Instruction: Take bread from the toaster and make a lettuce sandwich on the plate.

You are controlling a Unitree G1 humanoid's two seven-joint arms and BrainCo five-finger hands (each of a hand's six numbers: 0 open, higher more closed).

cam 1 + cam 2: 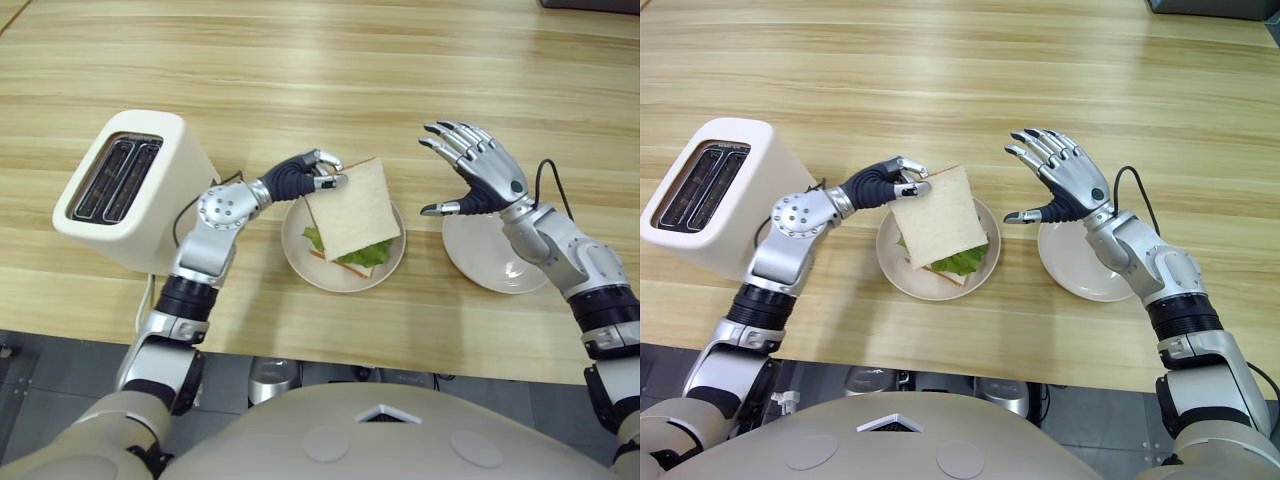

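Left robot hand [306, 175]: pinching slice [352, 208] corner, plate [300, 258]'s left rim.
Right robot hand [480, 170]: spread, empty, right of plate.
Slice: judged light, soft; grip edges gently.

Both arms [205, 250] were silver metal with black ring joints. Left hand [300, 176] looked dark grey, right hand [485, 170] shiny silver, with a black cable [547, 161] looping off its wrist.
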